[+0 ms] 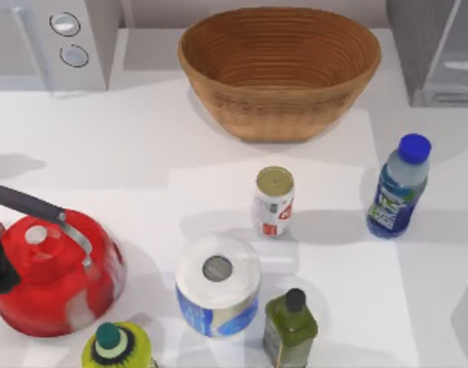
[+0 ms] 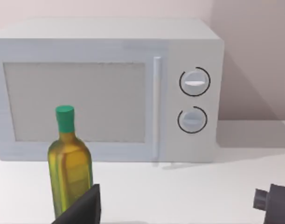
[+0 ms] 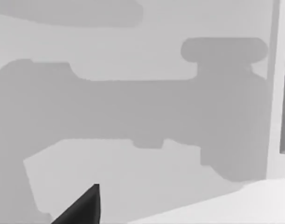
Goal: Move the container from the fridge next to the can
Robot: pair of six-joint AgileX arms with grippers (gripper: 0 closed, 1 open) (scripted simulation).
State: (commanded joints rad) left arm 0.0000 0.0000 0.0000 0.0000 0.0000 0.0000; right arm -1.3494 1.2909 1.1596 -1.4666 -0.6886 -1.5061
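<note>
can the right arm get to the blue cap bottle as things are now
Probably yes. The bottle stands upright on the table's right side, apart from the can and the fridge, with bare table around it and nothing over its cap.

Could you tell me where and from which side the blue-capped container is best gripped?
Probably around the container's mid-body, at the label below the narrowing neck. It stands upright on the table's right, apart from the can, so a sideways approach from its open right or near side looks safest, with the end effector closing across the slim round body.
</note>
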